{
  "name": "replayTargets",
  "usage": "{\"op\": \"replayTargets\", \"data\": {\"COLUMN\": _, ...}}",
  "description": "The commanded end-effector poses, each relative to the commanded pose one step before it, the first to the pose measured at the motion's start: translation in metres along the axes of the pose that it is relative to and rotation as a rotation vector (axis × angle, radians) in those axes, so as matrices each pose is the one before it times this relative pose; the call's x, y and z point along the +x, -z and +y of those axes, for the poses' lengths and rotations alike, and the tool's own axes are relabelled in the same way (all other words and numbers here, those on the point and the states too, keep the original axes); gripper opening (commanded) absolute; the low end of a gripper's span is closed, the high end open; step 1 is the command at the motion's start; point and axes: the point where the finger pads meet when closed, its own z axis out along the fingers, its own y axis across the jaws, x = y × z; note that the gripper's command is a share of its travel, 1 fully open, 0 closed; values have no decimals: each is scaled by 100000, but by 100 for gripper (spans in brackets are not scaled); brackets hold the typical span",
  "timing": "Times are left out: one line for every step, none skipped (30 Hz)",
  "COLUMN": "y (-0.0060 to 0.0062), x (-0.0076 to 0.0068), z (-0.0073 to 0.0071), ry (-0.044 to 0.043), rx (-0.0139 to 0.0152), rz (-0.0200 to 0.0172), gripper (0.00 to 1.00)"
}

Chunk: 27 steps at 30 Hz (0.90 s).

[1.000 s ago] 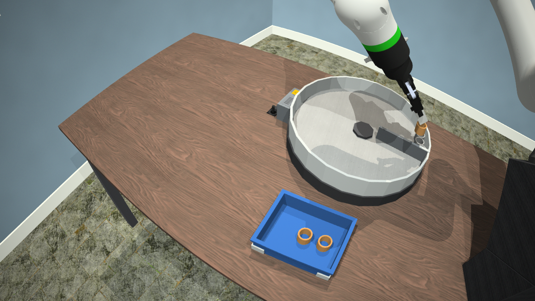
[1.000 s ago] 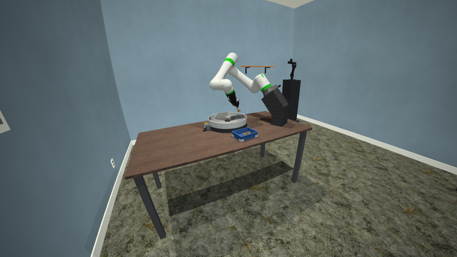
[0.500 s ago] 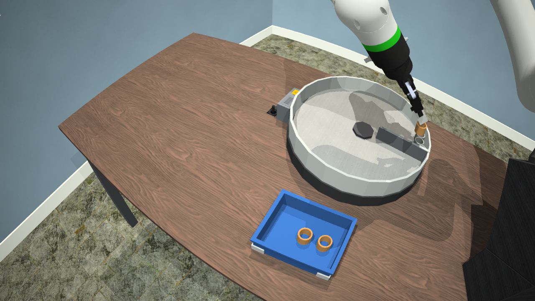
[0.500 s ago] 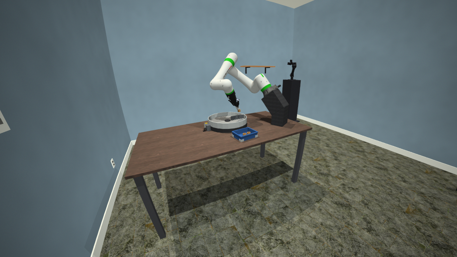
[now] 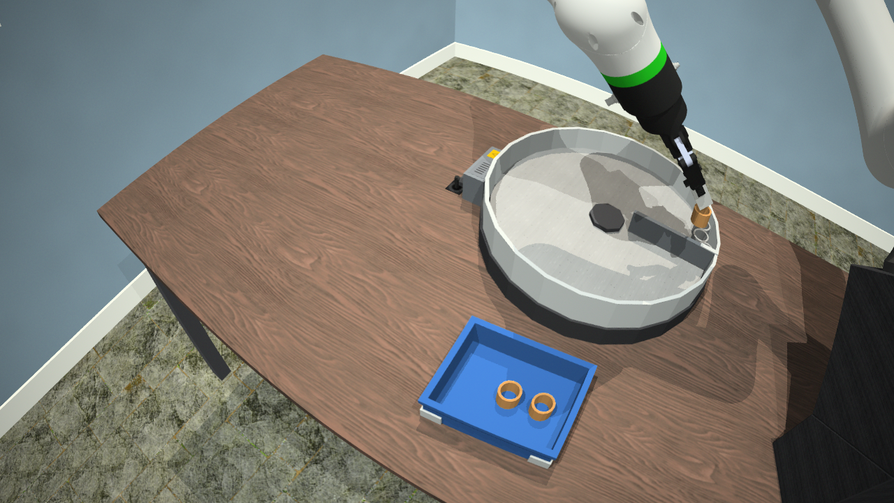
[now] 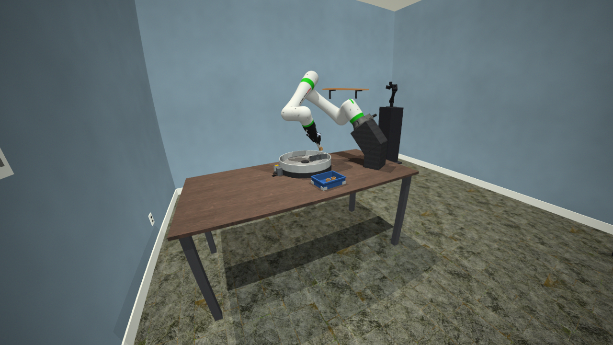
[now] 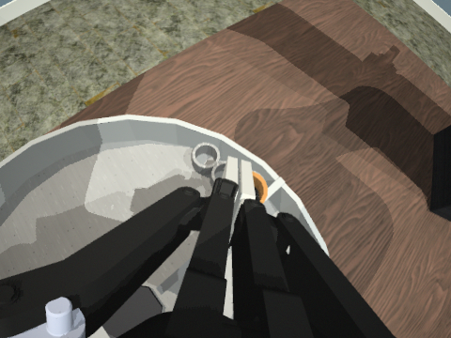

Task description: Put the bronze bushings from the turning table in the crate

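Blue and open-topped, the crate sits on the brown wooden table, with white pieces at its lower corners. Two bronze bushings stand upright on the crate's floor, near each other with a narrow gap between them; one lies near the middle of the crate, the other toward one end.

The turntable is just beside the crate, a wide round pan with a pale grey wall above a dark base. In its middle is a dark hub, and a grey divider runs from near the hub out to the wall. A grey box with a yellow label adjoins the outside of the turntable.

White and black, with green bands, the arm reaches down over the turntable's edge. The tool is tilted and closed nearly all the way, pinching a third bronze bushing, the held one, by its thin wall. That bushing hangs raised above the turntable, well apart from the crate.

Two steel bushings lie in the turntable close to its wall, side by side; whether they touch I cannot tell. In the wrist view one is partly hidden by the tool.
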Motion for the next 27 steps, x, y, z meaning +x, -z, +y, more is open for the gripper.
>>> {"op": "replayTargets", "data": {"y": 619, "x": -716, "z": 500, "ry": -21, "rx": 0, "rz": -26, "gripper": 0}}
{"op": "replayTargets", "data": {"y": 284, "x": -336, "z": 238, "ry": 0, "rx": 0, "rz": 0, "gripper": 0}}
{"op": "replayTargets", "data": {"y": 328, "x": -388, "z": 275, "ry": 0, "rx": 0, "rz": 0, "gripper": 0}}
{"op": "replayTargets", "data": {"y": 373, "x": -441, "z": 313, "ry": 0, "rx": 0, "rz": 0, "gripper": 0}}
{"op": "replayTargets", "data": {"y": 418, "x": -495, "z": 350, "ry": 0, "rx": 0, "rz": 0, "gripper": 0}}
{"op": "replayTargets", "data": {"y": 464, "x": -549, "z": 389, "ry": 0, "rx": 0, "rz": 0, "gripper": 0}}
{"op": "replayTargets", "data": {"y": 509, "x": -603, "z": 426, "ry": 0, "rx": 0, "rz": 0, "gripper": 0}}
{"op": "replayTargets", "data": {"y": 553, "x": -655, "z": 463, "ry": 0, "rx": 0, "rz": 0, "gripper": 0}}
{"op": "replayTargets", "data": {"y": 596, "x": -706, "z": 500, "ry": 0, "rx": 0, "rz": 0, "gripper": 0}}
{"op": "replayTargets", "data": {"y": 0, "x": 0, "z": 0, "ry": 0, "rx": 0, "rz": 0, "gripper": 0}}
{"op": "replayTargets", "data": {"y": 0, "x": 0, "z": 0, "ry": 0, "rx": 0, "rz": 0, "gripper": 0}}
{"op": "replayTargets", "data": {"y": 637, "x": -755, "z": 534, "ry": 0, "rx": 0, "rz": 0, "gripper": 0}}
{"op": "replayTargets", "data": {"y": 677, "x": -802, "z": 567, "ry": 0, "rx": 0, "rz": 0, "gripper": 0}}
{"op": "replayTargets", "data": {"y": 714, "x": -845, "z": 599, "ry": 0, "rx": 0, "rz": 0, "gripper": 0}}
{"op": "replayTargets", "data": {"y": 748, "x": -886, "z": 626, "ry": 0, "rx": 0, "rz": 0, "gripper": 0}}
{"op": "replayTargets", "data": {"y": 779, "x": -923, "z": 653, "ry": 0, "rx": 0, "rz": 0, "gripper": 0}}
{"op": "replayTargets", "data": {"y": 806, "x": -955, "z": 676, "ry": 0, "rx": 0, "rz": 0, "gripper": 0}}
{"op": "replayTargets", "data": {"y": 827, "x": -980, "z": 693, "ry": 0, "rx": 0, "rz": 0, "gripper": 0}}
{"op": "replayTargets", "data": {"y": 827, "x": -980, "z": 693, "ry": 0, "rx": 0, "rz": 0, "gripper": 0}}
{"op": "replayTargets", "data": {"y": 819, "x": -970, "z": 687, "ry": 0, "rx": 0, "rz": 0, "gripper": 0}}
{"op": "replayTargets", "data": {"y": 807, "x": -956, "z": 676, "ry": 0, "rx": 0, "rz": 0, "gripper": 0}}
{"op": "replayTargets", "data": {"y": 700, "x": -825, "z": 590, "ry": 0, "rx": 0, "rz": 0, "gripper": 0}}
{"op": "replayTargets", "data": {"y": 712, "x": -840, "z": 600, "ry": 0, "rx": 0, "rz": 0, "gripper": 0}}
{"op": "replayTargets", "data": {"y": 715, "x": -844, "z": 602, "ry": 0, "rx": 0, "rz": 0, "gripper": 0}}
{"op": "replayTargets", "data": {"y": 709, "x": -838, "z": 596, "ry": 0, "rx": 0, "rz": 0, "gripper": 0}}
{"op": "replayTargets", "data": {"y": 701, "x": -830, "z": 589, "ry": 0, "rx": 0, "rz": 0, "gripper": 0}}
{"op": "replayTargets", "data": {"y": 0, "x": 0, "z": 0, "ry": 0, "rx": 0, "rz": 0, "gripper": 0}}
